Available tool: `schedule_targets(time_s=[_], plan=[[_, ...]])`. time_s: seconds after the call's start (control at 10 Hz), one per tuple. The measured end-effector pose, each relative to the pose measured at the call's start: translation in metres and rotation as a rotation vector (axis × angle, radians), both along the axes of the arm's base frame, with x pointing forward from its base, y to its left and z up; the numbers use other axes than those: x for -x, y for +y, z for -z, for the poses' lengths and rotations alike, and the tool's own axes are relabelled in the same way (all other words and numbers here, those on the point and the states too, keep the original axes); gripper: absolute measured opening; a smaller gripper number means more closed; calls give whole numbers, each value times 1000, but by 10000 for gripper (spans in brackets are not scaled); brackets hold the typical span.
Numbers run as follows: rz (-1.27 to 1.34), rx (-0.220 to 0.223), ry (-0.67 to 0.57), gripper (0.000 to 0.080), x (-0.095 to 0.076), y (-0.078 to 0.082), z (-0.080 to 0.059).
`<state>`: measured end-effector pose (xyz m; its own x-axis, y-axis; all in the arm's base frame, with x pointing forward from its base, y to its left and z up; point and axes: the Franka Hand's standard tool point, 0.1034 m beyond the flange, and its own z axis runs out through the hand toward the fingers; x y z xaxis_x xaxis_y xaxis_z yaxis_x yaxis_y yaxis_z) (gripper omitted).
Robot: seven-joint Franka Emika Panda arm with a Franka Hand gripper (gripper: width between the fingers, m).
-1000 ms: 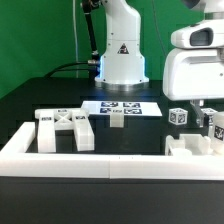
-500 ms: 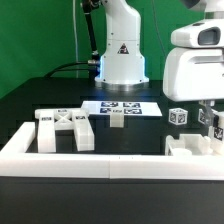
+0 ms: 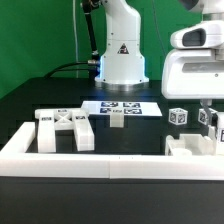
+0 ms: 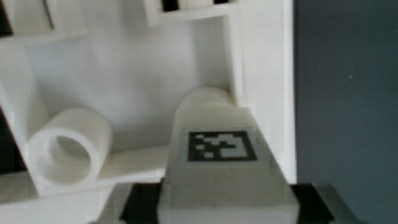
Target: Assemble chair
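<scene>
- Chair leg (image 4: 217,148): a white piece with a rounded end and a square black-and-white tag on the face turned to the wrist camera. It sits directly between the two fingers (image 4: 135,203), whose dark pads press on its two sides.
- Gripper (image 3: 213,120): narrow, closed on the chair leg. It hangs low over the table (image 3: 40,100) at the exterior view's right edge, under the large white wrist housing.
- Seat part (image 3: 188,146): a blocky white piece just below the gripper and toward the exterior camera. In the wrist view its flat wall and a round tube-like boss (image 4: 63,152) lie just beside the held leg. Whether the leg touches it cannot be told.
- Small tagged block (image 3: 178,116): upright on the table, just to the exterior view's left of the gripper and apart from it.
- Short block (image 3: 117,121): farther to the exterior view's left, well apart from the gripper.
- X-braced back panel (image 3: 65,129): farthest from the gripper, at the exterior view's left.
- Marker board (image 3: 120,106): flat on the table behind the short block.
- Barrier wall (image 3: 100,165): a long low white rim across the foreground, in front of all the parts.
- Robot base (image 3: 122,50): behind the marker board.
</scene>
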<state>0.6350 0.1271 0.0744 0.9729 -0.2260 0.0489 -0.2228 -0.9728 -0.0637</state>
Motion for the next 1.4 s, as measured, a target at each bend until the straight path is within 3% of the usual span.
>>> schedule_targets(time_s=[0.9,1.3,1.4], plan=[[857,-84,61,291,0,0,1],[880,-90,65,295,0,0,1],[832,-87,62,513,0,0,1]])
